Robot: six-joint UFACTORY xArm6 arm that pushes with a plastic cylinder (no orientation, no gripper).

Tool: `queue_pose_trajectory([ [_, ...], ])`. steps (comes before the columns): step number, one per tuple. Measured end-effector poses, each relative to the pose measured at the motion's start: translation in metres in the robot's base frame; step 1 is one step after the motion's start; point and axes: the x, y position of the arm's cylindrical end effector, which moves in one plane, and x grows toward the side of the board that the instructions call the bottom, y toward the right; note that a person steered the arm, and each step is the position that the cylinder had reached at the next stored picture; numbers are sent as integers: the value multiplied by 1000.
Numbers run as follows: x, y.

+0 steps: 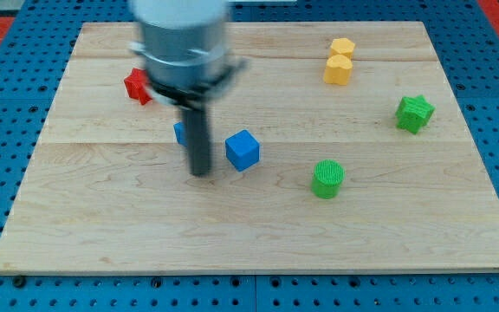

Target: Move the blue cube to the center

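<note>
The blue cube (243,149) sits near the middle of the wooden board (405,217), slightly left of centre. My tip (201,171) is on the board just to the cube's left and a little lower in the view, with a small gap between them. A second blue block (180,133), its shape hidden, peeks out behind the rod on its left. The arm's head covers the area around the red blocks.
A red star (135,86) is partly hidden at the upper left. Two yellow blocks (340,62) stand at the upper right. A green star (414,113) is at the right. A green cylinder (327,178) lies right of the blue cube, lower.
</note>
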Motion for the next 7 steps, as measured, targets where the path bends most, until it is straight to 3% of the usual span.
queue_pose_trajectory([
  [1,13,-22],
  [2,70,11],
  [3,73,45],
  [4,28,55],
  [5,38,77],
  [7,-1,62],
])
